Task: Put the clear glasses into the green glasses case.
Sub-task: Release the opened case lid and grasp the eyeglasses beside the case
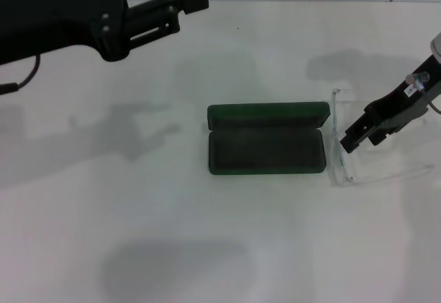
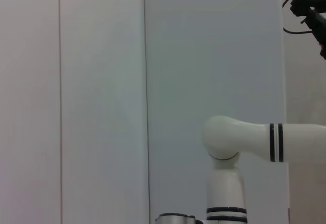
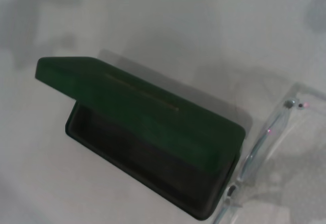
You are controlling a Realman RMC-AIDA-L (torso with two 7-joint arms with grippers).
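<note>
The glasses case (image 1: 266, 148) lies mid-table (image 1: 138, 200), the clear glasses (image 1: 339, 153) just right, seemingly apart.

A pale panelled wall (image 2: 102, 81) fills most of the left wrist view. A white robot arm (image 2: 244, 142) with black bands bends at an elbow low down. Dark cabling (image 2: 308, 10), perhaps, shows in one corner

the clear glasses (image 1: 339, 153), just beside the green glasses case (image 1: 266, 148), are partly covered by the right gripper (image 1: 353, 140), whose fingertips can be made out. the right wrist view's edge cuts off their frame (image 3: 270, 147). the case's gold lettering (image 3: 140, 91) is too small to read.
</note>
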